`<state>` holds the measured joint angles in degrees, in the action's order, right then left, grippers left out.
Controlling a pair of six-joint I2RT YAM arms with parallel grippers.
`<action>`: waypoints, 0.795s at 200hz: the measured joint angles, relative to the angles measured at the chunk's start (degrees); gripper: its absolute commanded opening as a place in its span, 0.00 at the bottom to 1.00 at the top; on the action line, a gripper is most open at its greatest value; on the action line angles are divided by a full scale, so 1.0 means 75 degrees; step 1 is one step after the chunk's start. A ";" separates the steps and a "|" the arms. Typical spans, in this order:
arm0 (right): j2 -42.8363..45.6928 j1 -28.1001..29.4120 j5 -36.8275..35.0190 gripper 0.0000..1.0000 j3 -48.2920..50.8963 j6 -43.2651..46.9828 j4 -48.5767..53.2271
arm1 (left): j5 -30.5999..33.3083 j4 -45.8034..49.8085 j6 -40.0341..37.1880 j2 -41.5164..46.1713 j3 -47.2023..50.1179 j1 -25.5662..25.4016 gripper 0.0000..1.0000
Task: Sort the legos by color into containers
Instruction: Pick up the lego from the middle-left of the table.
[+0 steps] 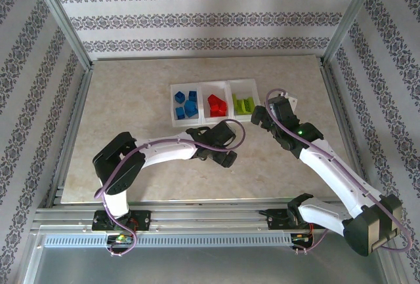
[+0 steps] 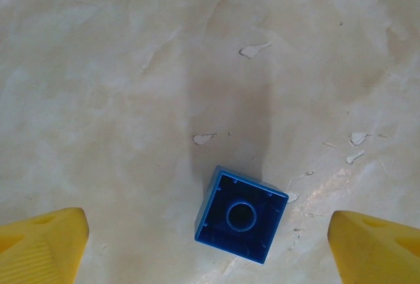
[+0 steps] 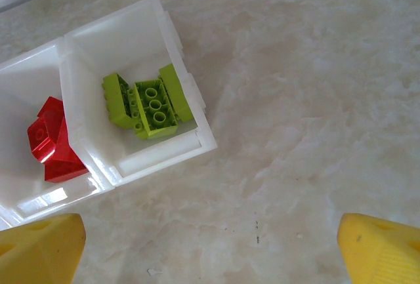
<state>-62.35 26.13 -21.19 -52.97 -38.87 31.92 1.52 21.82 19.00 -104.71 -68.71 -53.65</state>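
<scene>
Blue square plastic lego (image 2: 241,214) lies untouched within the spread left gripper (image 2: 207,231). Right gripper (image 3: 210,244) spread; white plastic bins (image 3: 164,156) at its ten o'clock.

Left arm (image 1: 164,147) and right arm (image 1: 331,166): white link shells, black joint housings, lilac cable (image 1: 105,185) along each. Green lamp (image 1: 300,128) on right wrist. End effector fingers (image 2: 42,244) yellow, wedge-shaped, finely ribbed.

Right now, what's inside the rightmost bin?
Lime green legos lie piled in the rightmost bin, at least three, one hollow side up. Whether more lie beneath the pile is hidden.
</scene>
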 measured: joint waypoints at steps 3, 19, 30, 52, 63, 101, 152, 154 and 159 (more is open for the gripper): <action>0.0000 0.0000 0.0000 0.98 0.0000 0.0000 0.0000 | -0.0003 0.0000 0.0000 -0.0012 0.0000 0.0000 0.92; 0.0000 0.0000 0.0000 0.98 0.0003 0.0000 0.0000 | -0.0006 0.0000 0.0000 -0.0085 -0.0003 0.0000 0.90; 0.0000 0.0000 -0.0003 0.98 0.0003 -0.0003 0.0000 | -0.0012 0.0000 -0.0003 -0.0131 -0.0006 -0.0003 0.89; 0.0000 0.0000 0.0000 0.99 0.0026 -0.0003 0.0000 | -0.0073 -0.0003 -0.0009 -0.0227 -0.0044 -0.0003 0.86; 0.0000 -0.0003 -0.0003 0.98 0.0038 -0.0003 0.0006 | -0.0108 0.0003 -0.0026 -0.0268 -0.0055 -0.0006 0.83; 0.0009 -0.0006 0.0000 0.98 0.0044 -0.0003 0.0006 | -0.0152 0.0000 -0.0070 -0.0629 -0.0248 -0.0006 0.68; 0.0006 -0.0015 0.0000 0.98 0.0044 -0.0003 0.0006 | -0.0125 0.0064 -0.0009 -0.0833 -0.0274 -0.0023 0.50; 0.0006 -0.0015 0.0000 0.98 0.0044 -0.0003 0.0006 | -0.0122 0.0064 0.0000 -0.0833 -0.0274 -0.0029 0.50; 0.0006 -0.0017 0.0000 0.98 0.0044 -0.0003 0.0006 | -0.0119 0.0067 0.0009 -0.0833 -0.0274 -0.0035 0.48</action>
<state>-62.30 26.00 -21.19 -52.64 -38.89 31.97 0.62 22.33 19.07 -110.96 -70.76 -53.91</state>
